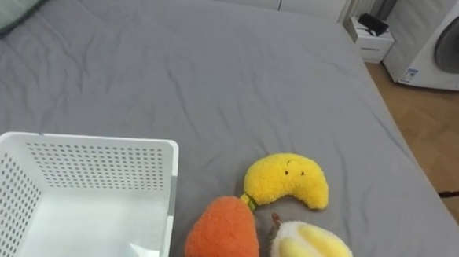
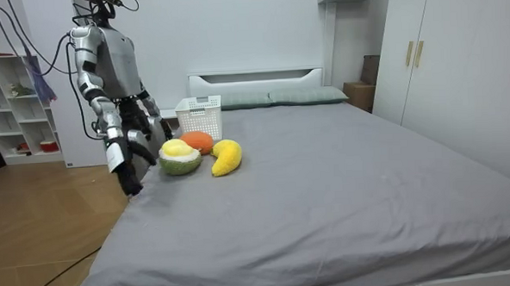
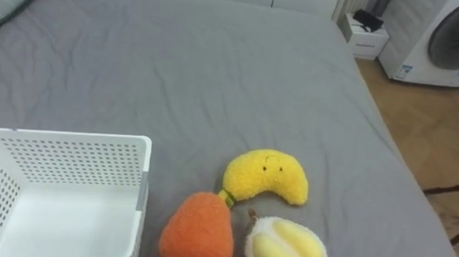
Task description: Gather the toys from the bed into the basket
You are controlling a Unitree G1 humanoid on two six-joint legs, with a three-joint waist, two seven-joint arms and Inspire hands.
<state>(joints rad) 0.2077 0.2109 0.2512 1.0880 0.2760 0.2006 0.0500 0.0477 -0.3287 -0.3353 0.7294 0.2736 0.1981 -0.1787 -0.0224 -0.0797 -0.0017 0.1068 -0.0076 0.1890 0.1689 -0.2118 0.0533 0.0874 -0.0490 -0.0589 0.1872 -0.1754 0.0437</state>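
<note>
Three plush toys lie close together on the grey bed (image 1: pixel 216 80), near the side where I stand. A yellow banana (image 1: pixel 286 179) is farthest in, an orange plush (image 1: pixel 222 234) lies in front of it, and a pale durian with yellow flesh (image 1: pixel 314 249) sits to the right. A white perforated basket (image 1: pixel 79 148) stands to their left, with nothing in the part I see. In the room view I stand upright at the bedside. My right hand (image 2: pixel 129 170) hangs low by the mattress edge, and my left hand (image 2: pixel 155 121) is near the basket (image 2: pixel 199 111).
A striped pillow (image 1: pixel 8 3) lies at the bed's far left corner. Wooden floor runs past the bed's right edge, with a washing machine (image 1: pixel 454 38) and a small white unit (image 1: pixel 373 42). A shelf (image 2: pixel 16 102) stands behind me and wardrobes (image 2: pixel 441 66) across the room.
</note>
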